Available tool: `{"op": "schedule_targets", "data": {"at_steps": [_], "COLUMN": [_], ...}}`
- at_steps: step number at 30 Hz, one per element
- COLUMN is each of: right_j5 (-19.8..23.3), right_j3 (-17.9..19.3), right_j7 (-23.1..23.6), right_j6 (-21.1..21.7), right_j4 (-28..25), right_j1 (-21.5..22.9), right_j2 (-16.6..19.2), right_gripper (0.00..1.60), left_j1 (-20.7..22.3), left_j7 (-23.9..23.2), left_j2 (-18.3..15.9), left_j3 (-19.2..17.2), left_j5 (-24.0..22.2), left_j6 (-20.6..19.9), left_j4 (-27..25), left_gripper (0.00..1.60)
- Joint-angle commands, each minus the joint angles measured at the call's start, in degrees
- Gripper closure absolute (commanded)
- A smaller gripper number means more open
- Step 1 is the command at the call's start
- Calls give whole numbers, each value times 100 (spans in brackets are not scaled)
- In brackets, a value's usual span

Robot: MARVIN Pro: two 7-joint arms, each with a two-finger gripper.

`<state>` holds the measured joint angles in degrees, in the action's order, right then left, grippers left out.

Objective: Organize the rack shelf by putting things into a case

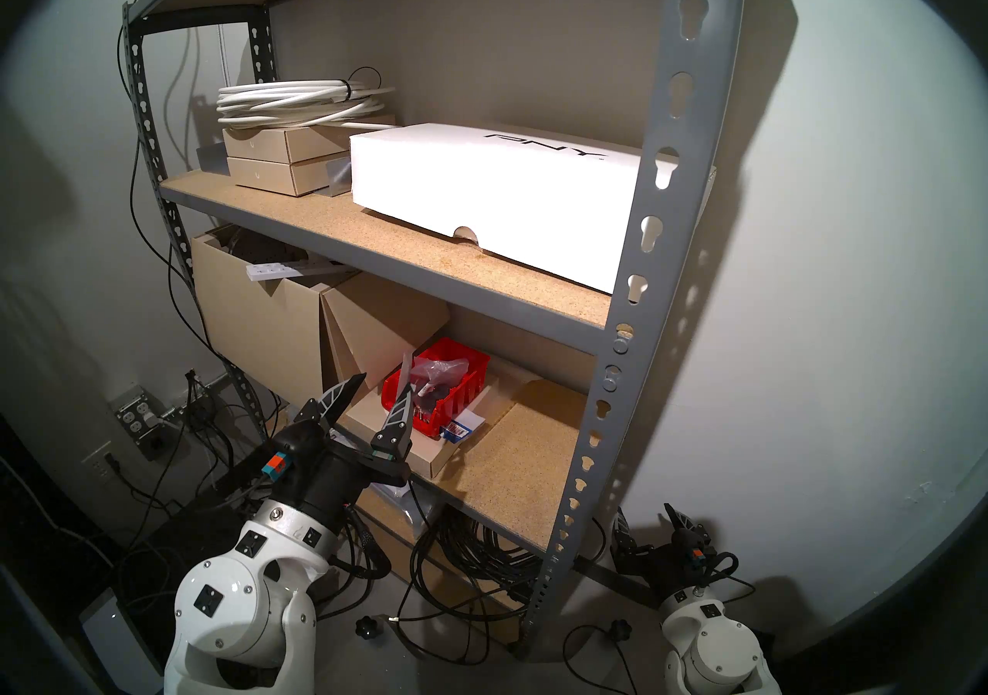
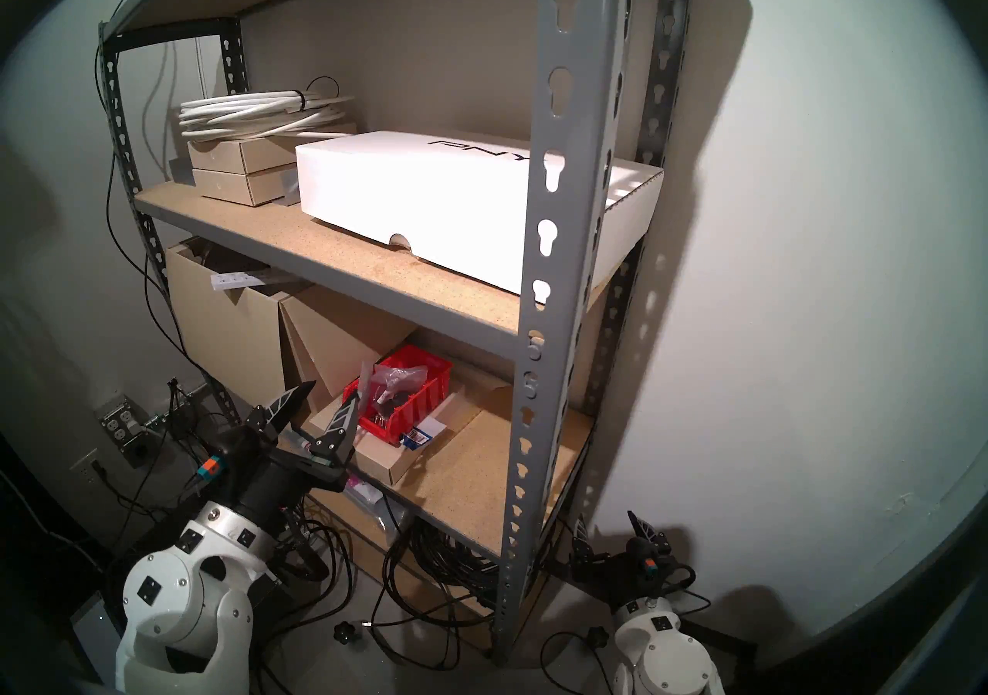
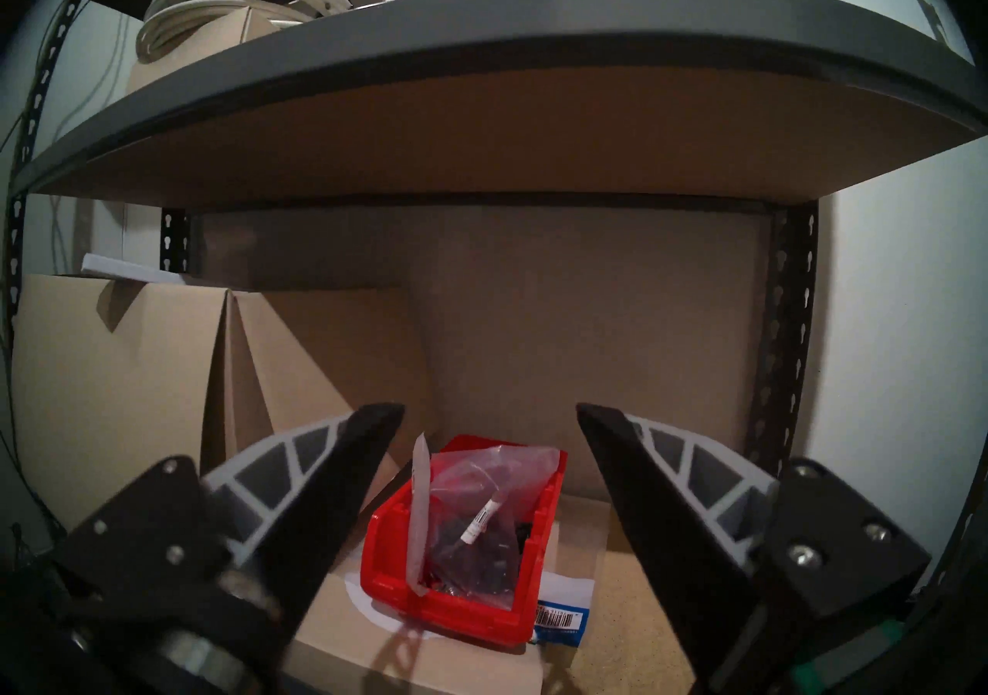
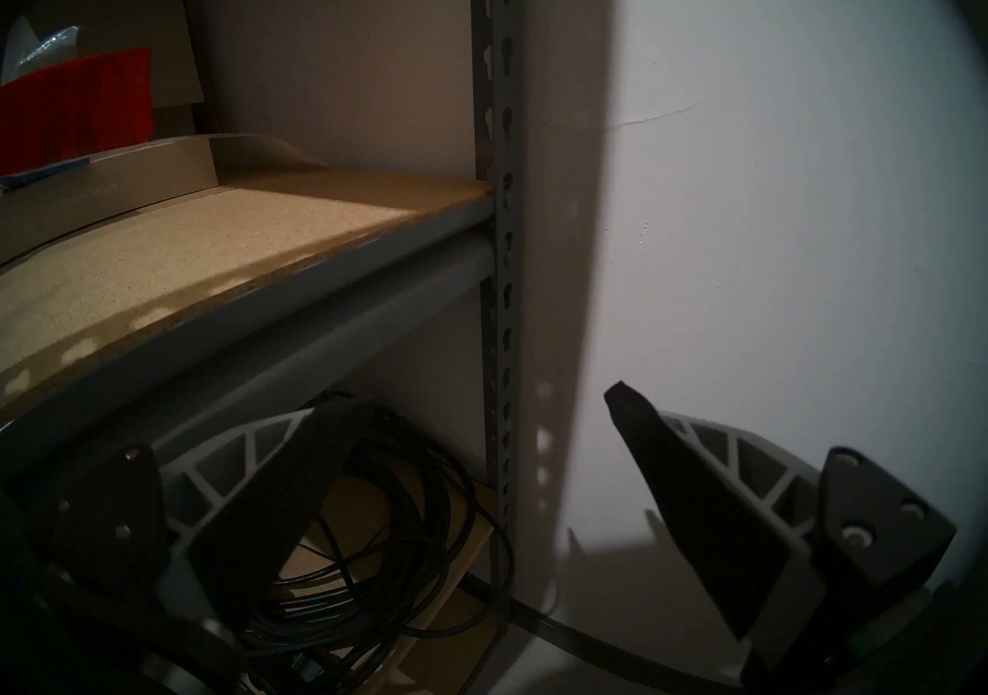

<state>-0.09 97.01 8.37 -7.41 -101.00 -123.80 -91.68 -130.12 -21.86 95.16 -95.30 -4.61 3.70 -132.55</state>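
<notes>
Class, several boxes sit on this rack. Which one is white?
The large PNY box on the shelf above the red bin. The small stacked boxes beside it and the big cartons below are tan cardboard.

My left black-fingered gripper (image 1: 383, 388): raised, jaws spread, empty. My right black-fingered gripper (image 1: 647, 516): low, spread, empty.

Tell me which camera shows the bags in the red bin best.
The left wrist view: the bags sit centred and close in the red bin, one white label readable as a label. Both head views show them small, partly behind the open left gripper. The right wrist view catches only a dim sliver.
</notes>
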Motion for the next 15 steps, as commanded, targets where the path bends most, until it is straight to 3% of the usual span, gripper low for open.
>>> {"op": "schedule_targets", "data": {"at_steps": [1,15], "right_j5": [3,3], "right_j3": [0,0], "right_j7": [-2,-3], "right_j6": [-10,-8], "right_j4": [-113,-115], "right_j1": [4,3], "right_j2": [-4,-4], "right_gripper": [0,0], "left_j1": [-411,-439], "left_j7": [166,233], "left_j2": [166,167], "left_j3": [54,95], "left_j5": [88,127], "left_j6": [493,600], "left_j4": [-98,-74], "left_gripper": [0,0]}}
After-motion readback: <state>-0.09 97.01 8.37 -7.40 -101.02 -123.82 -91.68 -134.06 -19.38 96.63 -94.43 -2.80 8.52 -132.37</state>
